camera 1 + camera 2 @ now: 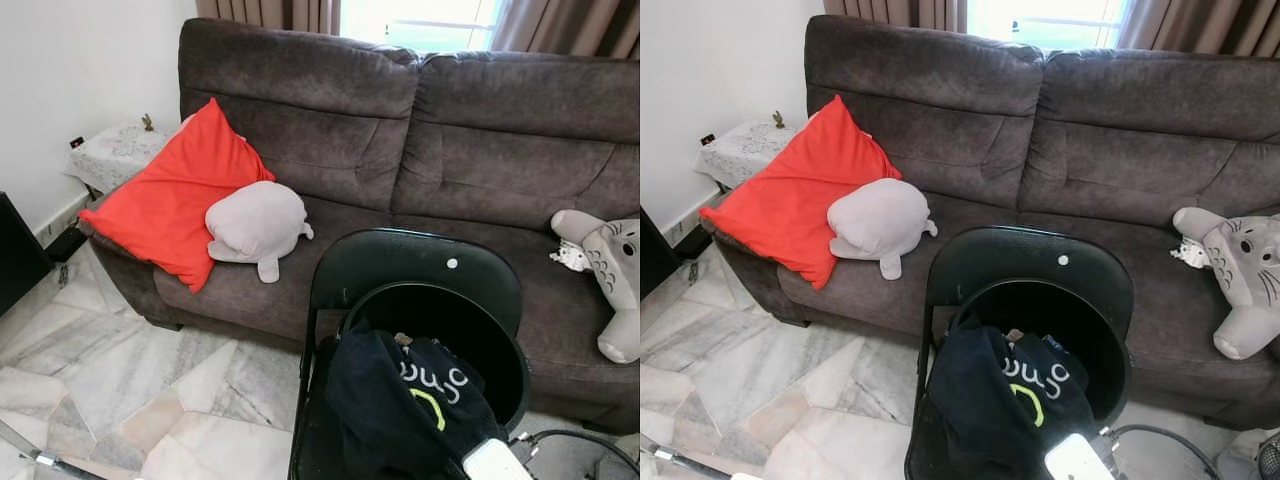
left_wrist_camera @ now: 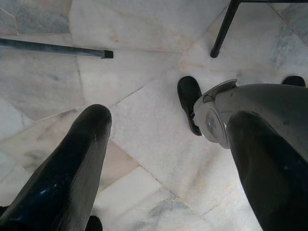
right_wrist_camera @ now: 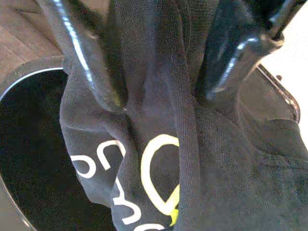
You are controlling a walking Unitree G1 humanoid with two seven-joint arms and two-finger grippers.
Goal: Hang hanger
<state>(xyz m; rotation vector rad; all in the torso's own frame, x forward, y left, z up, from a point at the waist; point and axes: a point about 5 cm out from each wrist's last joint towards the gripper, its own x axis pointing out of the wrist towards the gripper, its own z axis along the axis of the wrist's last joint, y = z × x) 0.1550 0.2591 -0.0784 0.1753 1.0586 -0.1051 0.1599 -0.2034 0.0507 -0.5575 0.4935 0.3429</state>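
Gripping garment: the right pincer [image 3: 159,91] was clamped on a fold of a black garment [image 1: 405,400] with white and yellow-green lettering, its two black fingers [image 3: 84,57] pressed to either side of the bunched cloth.
Step in hand: by my judgement this was the lifting of the garment out of the black round basket [image 1: 500,340], an early stage of the hanging job.
Task's thing: no hanger could be made out as such; if one sat inside the garment, the cloth hid it. The garment hung over the front of the basket, which rested on a black chair [image 1: 420,262] before the brown sofa [image 1: 400,130].
Next move: it would probably call for raising the cloth clear of the basket rim and then turning to find a rail or hook, since none stood in sight here.
Right arm pose: low and forward, reaching down over the basket, wrist camera close on the cloth.
Left arm pose: hanging idle beside the robot, the left pincer [image 2: 168,159] pointing at the marble floor [image 2: 144,86] with its fingers spread apart and empty.
Surroundings: a red cushion [image 1: 170,200], a grey plush [image 1: 257,222] and a second grey plush toy [image 1: 615,275] lay on the sofa.
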